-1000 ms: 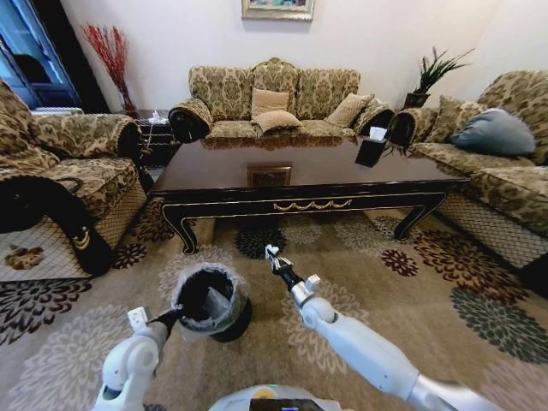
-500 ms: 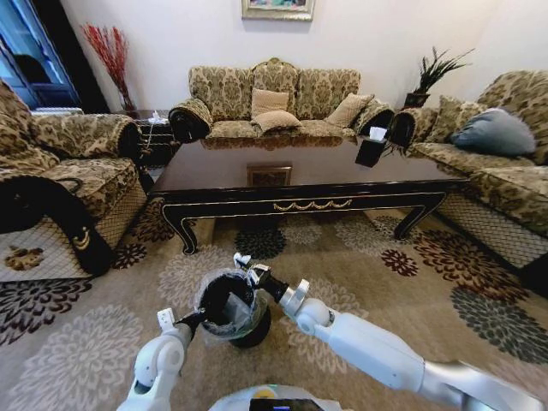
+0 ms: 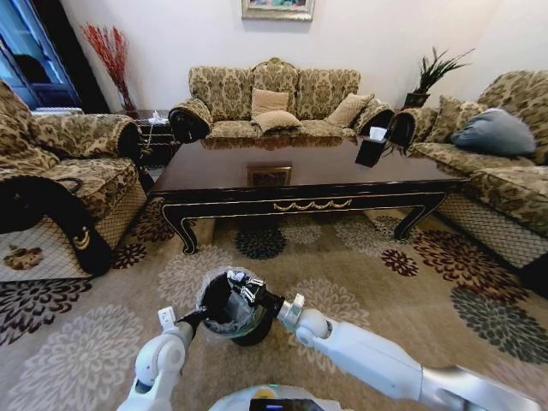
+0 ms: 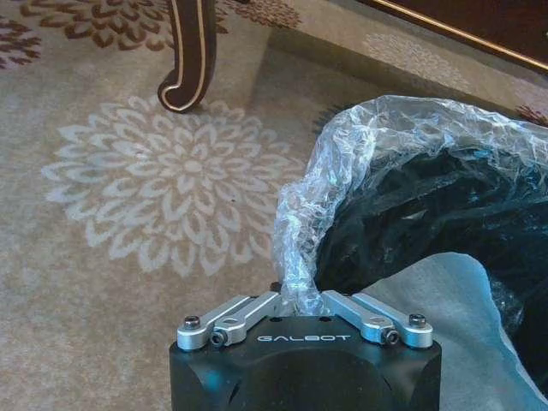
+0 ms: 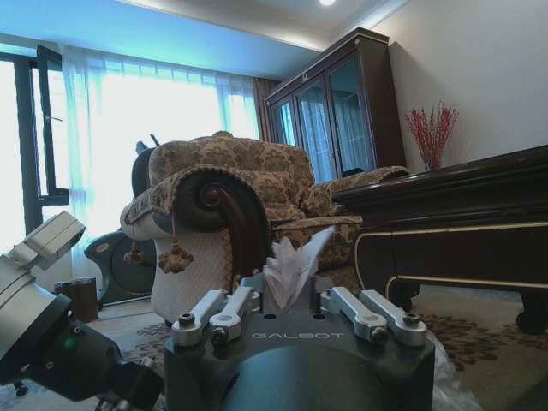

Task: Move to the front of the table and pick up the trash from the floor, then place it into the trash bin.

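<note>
Head view: the right gripper (image 3: 233,282) sits directly over the mouth of the trash bin (image 3: 229,306), which stands on the carpet just in front of the robot, short of the table (image 3: 300,181). The left gripper (image 3: 202,316) is at the bin's left rim; it appears placed there to steady the bin and keep its mouth open for the drop.

Left wrist view: the left gripper (image 4: 299,301) is clamped on a gathered fold of the translucent liner (image 4: 377,137), directly ahead of its fingertips.

Right wrist view: the right gripper (image 5: 295,295) is opening around the trash (image 5: 293,264), a white crumpled sheet standing up between its fingers. The piece is not yet released; judged from the head view, it is positioned for dropping.
</note>
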Motion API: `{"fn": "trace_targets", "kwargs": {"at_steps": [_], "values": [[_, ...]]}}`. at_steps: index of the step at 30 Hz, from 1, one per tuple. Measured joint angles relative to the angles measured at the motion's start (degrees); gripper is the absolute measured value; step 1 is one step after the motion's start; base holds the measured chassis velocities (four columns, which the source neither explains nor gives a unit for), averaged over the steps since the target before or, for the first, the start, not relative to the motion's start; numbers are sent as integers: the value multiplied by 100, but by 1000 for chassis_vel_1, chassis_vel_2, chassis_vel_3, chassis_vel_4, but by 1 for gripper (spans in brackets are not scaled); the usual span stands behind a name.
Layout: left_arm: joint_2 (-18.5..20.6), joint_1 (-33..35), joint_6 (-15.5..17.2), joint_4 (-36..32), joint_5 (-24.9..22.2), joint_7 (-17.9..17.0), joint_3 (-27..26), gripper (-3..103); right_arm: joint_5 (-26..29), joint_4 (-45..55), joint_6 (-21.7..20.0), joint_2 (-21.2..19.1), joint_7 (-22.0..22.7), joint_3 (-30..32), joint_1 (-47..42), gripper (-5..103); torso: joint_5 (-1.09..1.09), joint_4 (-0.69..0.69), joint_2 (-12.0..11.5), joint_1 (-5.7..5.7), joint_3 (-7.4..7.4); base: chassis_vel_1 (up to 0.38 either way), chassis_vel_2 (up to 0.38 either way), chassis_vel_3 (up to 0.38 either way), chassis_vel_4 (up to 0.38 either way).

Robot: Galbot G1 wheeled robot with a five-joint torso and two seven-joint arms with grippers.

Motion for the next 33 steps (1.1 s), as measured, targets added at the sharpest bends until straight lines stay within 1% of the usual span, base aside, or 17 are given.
{"fn": "trace_targets", "kwargs": {"at_steps": [1, 2, 3, 5, 6, 9, 10, 12, 13, 15, 17, 18, 19, 28, 31, 32, 33], "values": [[6, 1, 0, -7, -2, 0, -14, 2, -10, 10, -2, -9, 1, 4, -20, 29, 0, 0, 0, 0, 0, 0, 0, 0, 0], [24, 2, 0, -23, -5, 0, -55, 2, -56, 26, -2, -31, 2, 26, -80, 35, 0, 0, 0, 0, 0, 0, 0, 0, 0], [24, 2, 0, -23, -5, 0, -55, 2, -56, 26, -2, -31, 2, 26, -80, 35, 0, 0, 0, 0, 0, 0, 0, 0, 0], [52, 7, 0, -30, -18, 1, -105, 2, -133, 51, -2, -77, 2, 80, -189, 45, 0, -1, 0, -1, 0, 0, 0, 0, 0], [52, 7, 0, -30, -18, 1, -105, 2, -133, 51, -2, -77, 2, 80, -189, 45, 0, -1, 0, -1, 0, 0, 0, 0, 0], [73, 10, 1, -30, -25, 2, -127, 2, -183, 79, -2, -132, 2, 134, -267, 62, 0, 0, 0, 0, 0, 0, 0, 0, 0], [73, 10, 1, -30, -25, 2, -127, 2, -183, 79, -2, -132, 2, 134, -267, 62, 0, 0, 0, 0, 0, 0, 0, 0, 0], [69, 0, 0, -32, -27, 3, -125, 2, -195, 84, -4, -160, 4, 168, -276, 73, 0, -1, 0, 0, 0, 0, 0, 0, 0], [65, -3, 1, -40, -27, 3, -121, 2, -195, 84, -10, -168, 8, 188, -276, 73, 0, -1, 0, 0, 0, 0, 0, 0, 0], [61, -6, 1, -57, -31, 7, -112, 2, -197, 57, -25, -179, 13, 240, -279, 83, 0, -1, 0, -1, 0, 0, 0, 0, 0], [61, -5, 1, -60, -32, 7, -114, 2, -205, 41, -27, -185, 15, 257, -283, 83, 0, -1, 1, 0, 0, 0, 0, 0, 0], [64, -6, 1, -62, -38, 7, -123, 2, -227, 18, -28, -191, 16, 278, -290, 94, 0, -1, 0, 0, 0, 0, 0, 0, 0], [69, -6, 1, -64, -49, 7, -136, 2, -250, -4, -29, -195, 17, 292, -295, 98, 0, -1, 0, 0, 0, 0, 0, 0, 0], [234, 36, 0, -27, -119, 14, -491, 2, -231, -43, -50, -75, 226, 799, -367, 100, 0, 1, 0, 0, 0, 0, 0, 0, 0], [398, 51, 0, -26, -114, -26, -678, 2, -208, -151, -328, -16, 720, 1248, -463, 100, 0, -1, 0, 0, 0, 0, 0, 0, 0], [443, 58, -1, -16, -83, -49, -711, 2, -261, -223, -517, 11, 1052, 1384, -497, 100, 1, -1, 0, 0, 0, 0, 0, 0, 0], [443, 58, -1, -16, -83, -49, -711, 2, -261, -223, -517, 11, 1052, 1384, -497, 100, 1, -1, 0, 0, 0, 0, 0, 0, 0]]}}
